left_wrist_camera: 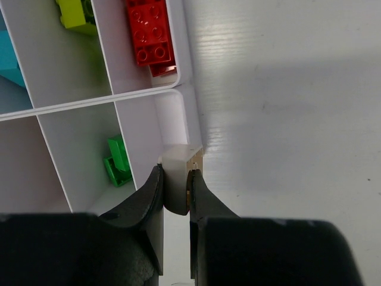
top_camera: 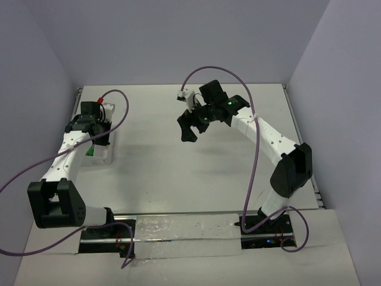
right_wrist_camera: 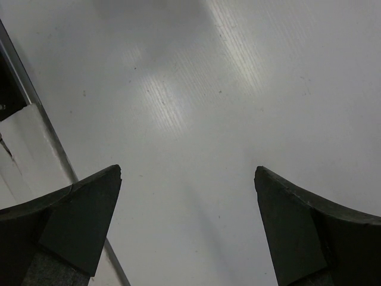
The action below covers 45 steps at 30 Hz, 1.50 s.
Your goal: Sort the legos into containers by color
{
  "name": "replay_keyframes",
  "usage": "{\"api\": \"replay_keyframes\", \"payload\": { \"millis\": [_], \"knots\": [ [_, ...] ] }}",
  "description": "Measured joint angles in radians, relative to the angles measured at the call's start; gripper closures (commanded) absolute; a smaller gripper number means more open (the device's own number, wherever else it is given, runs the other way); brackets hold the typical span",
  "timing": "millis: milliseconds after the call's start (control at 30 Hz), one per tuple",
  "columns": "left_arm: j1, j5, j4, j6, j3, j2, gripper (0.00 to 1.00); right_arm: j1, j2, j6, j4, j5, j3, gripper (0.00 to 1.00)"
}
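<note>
The white compartment box (left_wrist_camera: 140, 98) lies under my left wrist and is seen small at the table's left (top_camera: 100, 156). Its cells hold a red lego (left_wrist_camera: 149, 33), a yellow-green one (left_wrist_camera: 74, 12), a blue one (left_wrist_camera: 12, 56) and a green one (left_wrist_camera: 116, 161). My left gripper (left_wrist_camera: 177, 174) (top_camera: 98, 136) is shut on a pale tan lego (left_wrist_camera: 181, 158), right at the box's outer wall by the green cell. My right gripper (right_wrist_camera: 187, 179) (top_camera: 190, 128) hangs open over bare table near the middle-back, with nothing between its fingers.
The white table (top_camera: 196, 173) is walled by purple-grey panels. A metal strip and table edge (right_wrist_camera: 36, 113) run along the left of the right wrist view. Purple cables (top_camera: 256, 161) loop off both arms.
</note>
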Motion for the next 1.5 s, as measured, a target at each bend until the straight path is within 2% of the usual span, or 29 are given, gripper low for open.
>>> {"api": "replay_keyframes", "payload": {
  "millis": [300, 467, 633, 667, 733, 767, 933, 1100, 1233, 1333, 1500],
  "knots": [
    [0.000, -0.085, 0.049, 0.018, -0.051, 0.019, 0.83, -0.001, 0.000, 0.000, -0.001, 0.000, -0.011, 0.00],
    [0.000, -0.122, 0.080, 0.025, -0.077, 0.032, 0.70, -0.003, 0.000, 0.000, -0.001, -0.001, -0.011, 0.00],
    [0.000, -0.131, 0.094, 0.034, -0.082, 0.048, 0.33, -0.003, 0.000, 0.000, 0.000, 0.000, -0.014, 0.00],
    [0.000, -0.131, 0.096, 0.034, -0.082, 0.048, 0.32, -0.003, 0.000, 0.000, 0.000, 0.000, -0.016, 0.00],
    [0.000, -0.131, 0.097, 0.036, -0.082, 0.048, 0.09, -0.003, 0.000, 0.000, 0.000, 0.002, -0.023, 0.00],
    [0.000, -0.131, 0.097, 0.037, -0.082, 0.048, 0.02, -0.003, 0.000, 0.000, 0.000, 0.003, -0.028, 0.00],
    [0.000, -0.078, 0.068, 0.033, -0.028, 0.044, 0.01, -0.018, 0.000, 0.017, 0.004, 0.022, -0.043, 0.00],
    [-0.026, 0.013, 0.022, 0.010, 0.151, 0.015, 0.01, -0.103, -0.035, 0.071, 0.037, 0.089, -0.075, 0.00],
    [-0.158, 0.017, 0.040, -0.039, 0.301, 0.002, 0.01, -0.227, -0.095, 0.126, 0.065, 0.166, -0.091, 0.00],
    [-0.255, 0.053, 0.062, -0.080, 0.343, 0.018, 0.01, -0.297, -0.169, 0.161, 0.114, 0.260, -0.151, 0.00],
    [-0.308, 0.100, 0.090, -0.157, 0.351, 0.095, 0.01, -0.325, -0.300, 0.212, 0.181, 0.401, -0.319, 0.00]
  ]
}}
